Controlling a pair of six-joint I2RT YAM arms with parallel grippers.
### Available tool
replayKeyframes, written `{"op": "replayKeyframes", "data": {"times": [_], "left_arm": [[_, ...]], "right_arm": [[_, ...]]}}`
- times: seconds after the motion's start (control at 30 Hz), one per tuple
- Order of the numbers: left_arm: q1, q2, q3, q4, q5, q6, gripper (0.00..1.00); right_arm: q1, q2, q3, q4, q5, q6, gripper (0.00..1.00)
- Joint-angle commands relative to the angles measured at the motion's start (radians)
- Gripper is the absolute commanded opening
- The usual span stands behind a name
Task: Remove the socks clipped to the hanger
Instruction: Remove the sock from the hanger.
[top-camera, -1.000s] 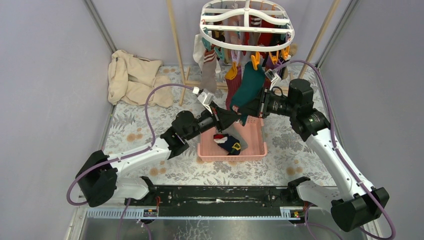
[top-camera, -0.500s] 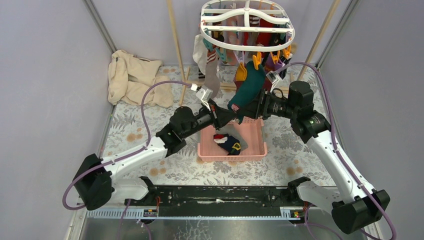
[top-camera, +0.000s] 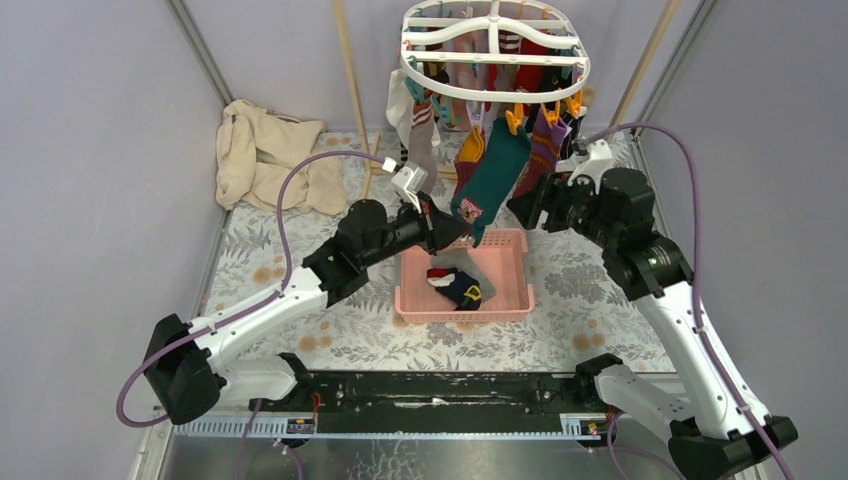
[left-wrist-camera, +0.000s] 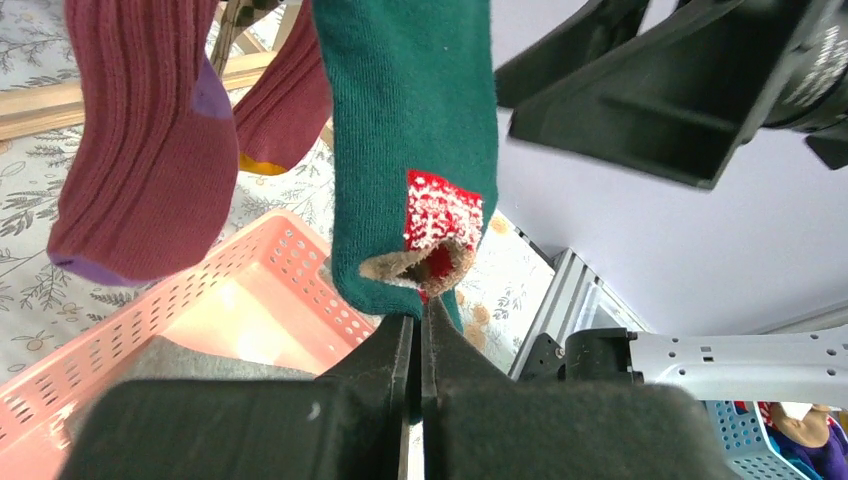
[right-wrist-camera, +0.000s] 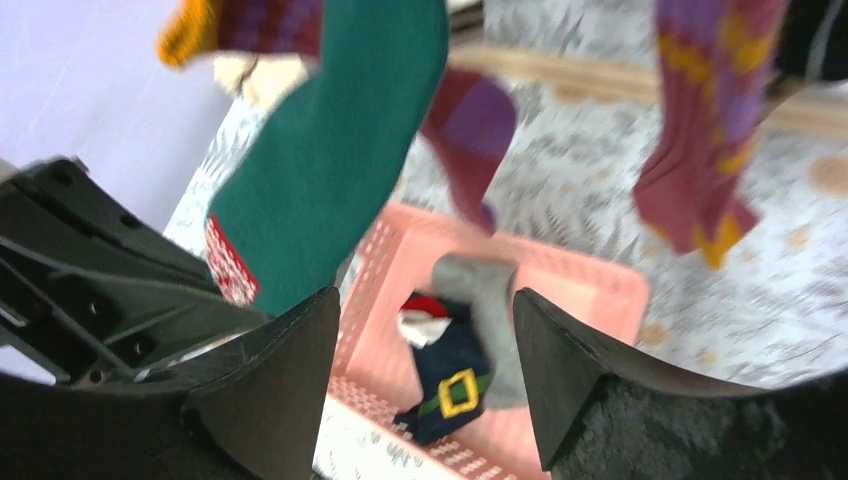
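Left pincer (left-wrist-camera: 420, 325) is closed tight on the lower tip of a green sock (top-camera: 492, 175), just below a red and white patch on the fabric. Right pincer (right-wrist-camera: 422, 300) is spread wide with nothing between its fingers, and sits beside the sock on the right without touching it.

The green sock hangs by its upper end from an orange clip (top-camera: 513, 120) on the front rim of the hanger (top-camera: 493, 20), a white oval rack high at the back of the bench (top-camera: 600, 290). Its long axis runs downward and slants left toward the left arm.

Other socks crowd close round it. A maroon sock (left-wrist-camera: 140, 150) with a purple heel hangs just to its left and a purple and yellow patterned sock (top-camera: 545, 145) to its right, both slanting down to the left.

A pink basket (top-camera: 465, 312) sits on the bench under the green sock, holding a navy sock (right-wrist-camera: 450, 380) with a yellow buckle and a grey sock (right-wrist-camera: 480, 290). A cream cloth (top-camera: 265, 155) lies far left, past a wooden pole (top-camera: 352, 90).
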Motion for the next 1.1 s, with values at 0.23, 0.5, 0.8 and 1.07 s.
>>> {"op": "replayKeyframes", "data": {"times": [0.23, 0.5, 0.8, 1.07], "left_arm": [[0.005, -0.045, 0.085, -0.124, 0.04, 0.019, 0.02], [0.008, -0.07, 0.166, -0.238, 0.033, 0.026, 0.04], [0.018, -0.059, 0.219, -0.299, 0.047, 0.031, 0.06], [0.023, -0.054, 0.218, -0.3, 0.06, 0.028, 0.06]], "right_arm": [[-0.003, -0.048, 0.099, 0.339, 0.161, -0.078, 0.68], [-0.003, 0.108, 0.214, 0.438, 0.144, -0.075, 0.66], [-0.003, 0.199, 0.261, 0.5, 0.126, -0.062, 0.63], [-0.003, 0.221, 0.264, 0.535, 0.125, -0.056, 0.62]]}}
